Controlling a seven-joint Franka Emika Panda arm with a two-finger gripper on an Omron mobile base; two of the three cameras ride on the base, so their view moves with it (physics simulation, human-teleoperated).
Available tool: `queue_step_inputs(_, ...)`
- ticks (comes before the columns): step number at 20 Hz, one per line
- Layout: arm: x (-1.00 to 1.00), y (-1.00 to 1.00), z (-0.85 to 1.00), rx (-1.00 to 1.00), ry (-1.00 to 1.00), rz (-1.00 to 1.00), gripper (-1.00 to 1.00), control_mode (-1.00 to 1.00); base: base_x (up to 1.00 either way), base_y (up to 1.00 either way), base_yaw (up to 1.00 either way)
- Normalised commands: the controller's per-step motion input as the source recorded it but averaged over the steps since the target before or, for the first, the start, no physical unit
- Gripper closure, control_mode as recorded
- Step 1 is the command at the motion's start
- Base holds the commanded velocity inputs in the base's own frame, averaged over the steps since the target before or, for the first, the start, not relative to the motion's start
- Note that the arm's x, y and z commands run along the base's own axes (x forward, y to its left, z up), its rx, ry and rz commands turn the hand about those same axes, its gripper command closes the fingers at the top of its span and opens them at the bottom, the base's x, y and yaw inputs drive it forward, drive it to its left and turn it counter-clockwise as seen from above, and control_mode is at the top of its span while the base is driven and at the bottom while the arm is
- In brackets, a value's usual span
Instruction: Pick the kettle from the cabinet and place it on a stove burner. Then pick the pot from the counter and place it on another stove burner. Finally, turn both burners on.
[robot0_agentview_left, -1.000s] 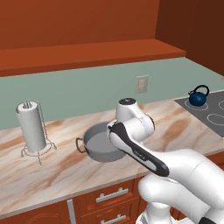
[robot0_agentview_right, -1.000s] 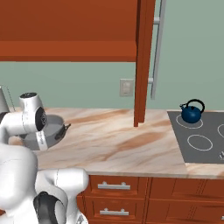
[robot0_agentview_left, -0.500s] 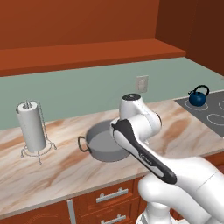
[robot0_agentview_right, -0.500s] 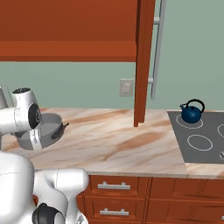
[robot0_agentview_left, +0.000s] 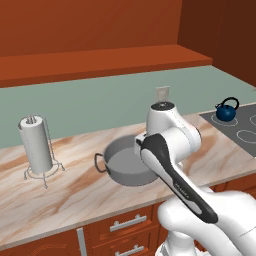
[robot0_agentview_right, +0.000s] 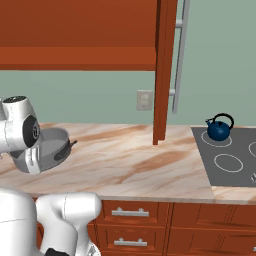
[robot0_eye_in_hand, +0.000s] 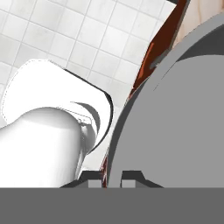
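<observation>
Pot (robot0_agentview_left: 127, 164): wide, shallow, grey, lidless, loop handle at its side; fingers (robot0_eye_in_hand: 93, 184) pinch its rim above the bench (robot0_agentview_left: 65, 195).

Pot (robot0_agentview_left: 125, 162) behind white arm (robot0_agentview_left: 172, 165)

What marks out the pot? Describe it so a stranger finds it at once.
Above the marble counter, between the upright white paper-towel roll and the dark cooktop, hangs the pot. It is wide, shallow, grey and lidless, with small loop handles, unlike the small blue kettle on the cooktop.
</observation>
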Motion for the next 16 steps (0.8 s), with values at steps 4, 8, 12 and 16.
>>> queue_step_inputs(4,-0.40,-0.13,0.43,-0.01,0.00,-0.03,1.00,-1.00,0.00,0.00,0.00)
queue_step_inputs(8,-0.40,-0.11,0.40,-0.01,0.00,-0.02,1.00,-1.00,0.00,0.00,0.00)
queue_step_inputs(12,-0.39,-0.09,0.34,-0.01,0.00,-0.02,1.00,-1.00,0.00,0.00,0.00)
queue_step_inputs(16,-0.34,-0.06,0.27,-0.02,0.00,-0.02,1.00,-1.00,0.00,0.00,0.00)
